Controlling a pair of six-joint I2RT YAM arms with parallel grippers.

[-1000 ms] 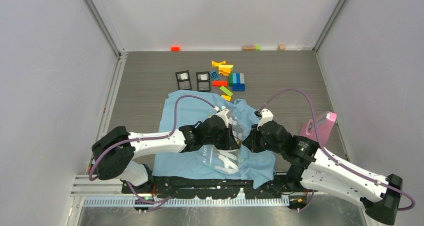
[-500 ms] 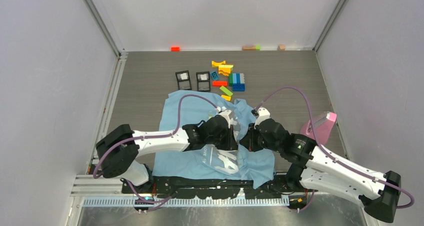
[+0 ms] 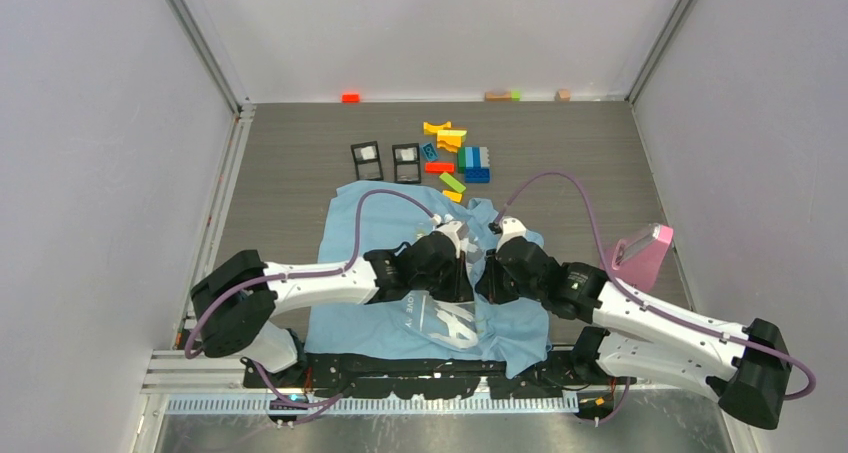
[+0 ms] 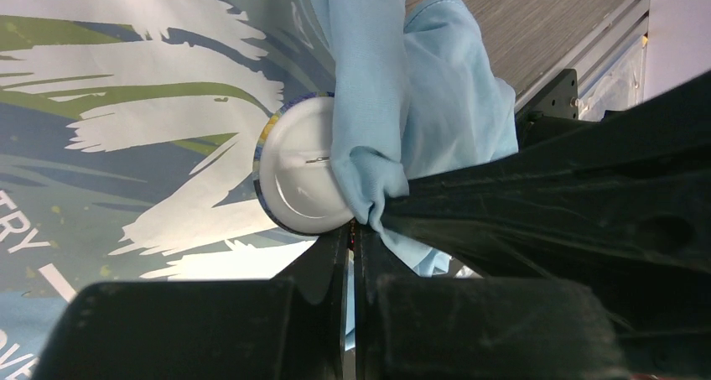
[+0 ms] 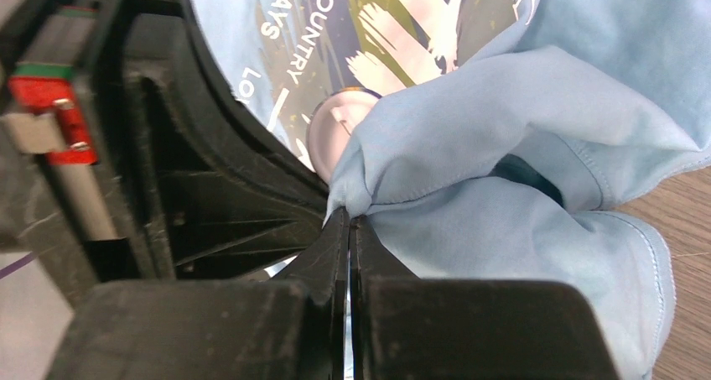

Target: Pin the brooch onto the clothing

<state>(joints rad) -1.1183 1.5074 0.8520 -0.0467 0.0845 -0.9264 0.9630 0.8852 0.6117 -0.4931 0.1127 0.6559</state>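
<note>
Fold of the light blue clothing [image 5: 503,229] pinched in the right gripper [image 5: 348,219], left gripper [image 4: 352,237] pressed together at the rim of the white-backed brooch [image 4: 298,179] on the print

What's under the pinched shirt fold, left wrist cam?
The brooch, white back up, lies on the printed chest. A fold of the clothing covers its right side, hiding most of the pin. The right gripper pinches that fold.
</note>
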